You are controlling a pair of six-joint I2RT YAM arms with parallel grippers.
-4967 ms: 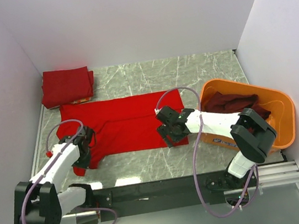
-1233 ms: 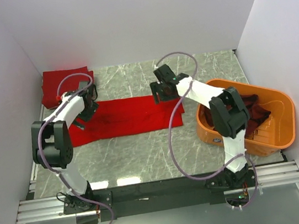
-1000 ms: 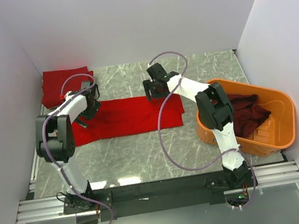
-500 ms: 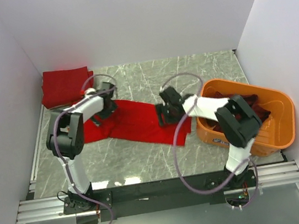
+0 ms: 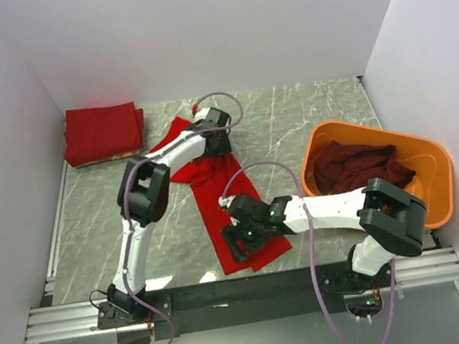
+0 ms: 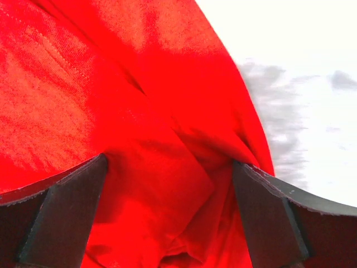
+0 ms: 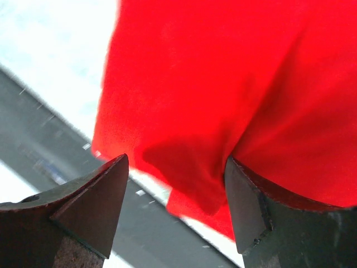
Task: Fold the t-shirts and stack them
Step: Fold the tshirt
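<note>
Where marble shows, one spread shirt [image 5: 220, 195], one folded stack [image 5: 102, 132]

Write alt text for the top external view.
Two robot arms stretch a bright red cloth t-shirt lengthwise on the grey marble table, left pincer far, right pincer near. A folded red shirt stack sits far-left; an orange plastic tub holds maroon shirts.
</note>
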